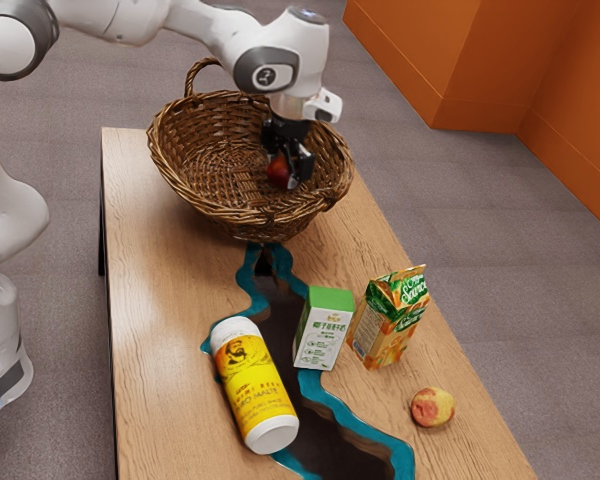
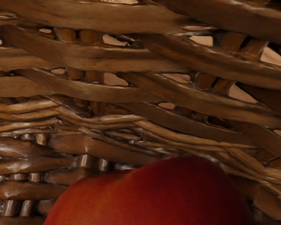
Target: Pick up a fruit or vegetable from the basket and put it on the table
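Toward the exterior view's three o'clock in the coarsely woven basket, my gripper is at a smooth, rounded red fruit, its opening and grip unclear to me.

Ext. view: from up high, well back from basket, looks down over counter. Wrist view: v. close, faces basket's inside. Both share basket's interior.

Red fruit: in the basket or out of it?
In. The exterior view shows the red fruit inside the rim of the basket, and the wrist view shows woven wicker behind it.
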